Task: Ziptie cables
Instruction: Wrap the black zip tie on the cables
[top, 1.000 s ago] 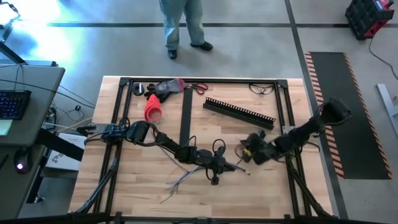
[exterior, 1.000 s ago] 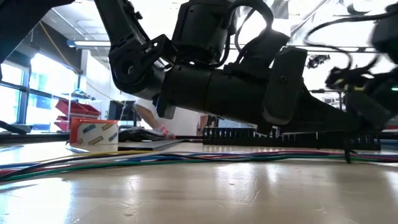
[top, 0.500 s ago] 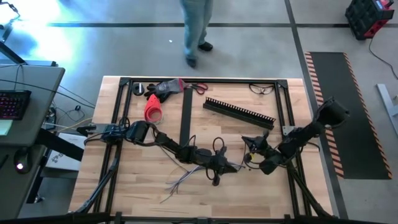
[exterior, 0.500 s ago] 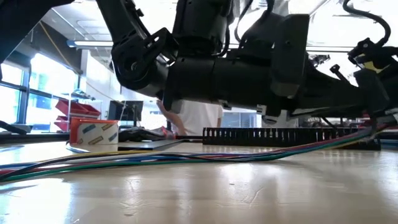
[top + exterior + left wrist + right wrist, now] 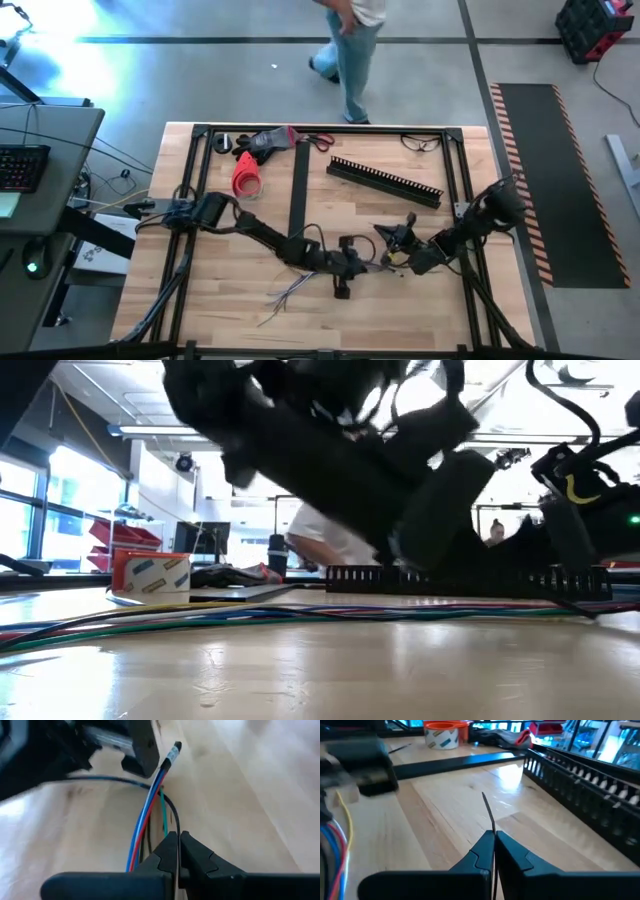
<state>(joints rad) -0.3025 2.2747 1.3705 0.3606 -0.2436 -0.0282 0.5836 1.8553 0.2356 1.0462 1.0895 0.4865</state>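
The cables [image 5: 148, 815] lay by the closed left claw [image 5: 178, 851], which pinched a thin black strip; beside them the closed right claw [image 5: 494, 851] pinched a thin strip, likely the tie, which next needed looping round.

Worktop [image 5: 230, 300] inventory:
- arms, two, each with one gripper: left gripper [image 5: 372, 267], right gripper [image 5: 392, 236]
- bunch of cables [image 5: 290, 291], one
- slotted channel [image 5: 385, 181], one
- flat black strip [image 5: 297, 188], one
- orange tape roll [image 5: 246, 177], one
- scissors [image 5: 318, 141], one pair
- person [image 5: 352, 40], one
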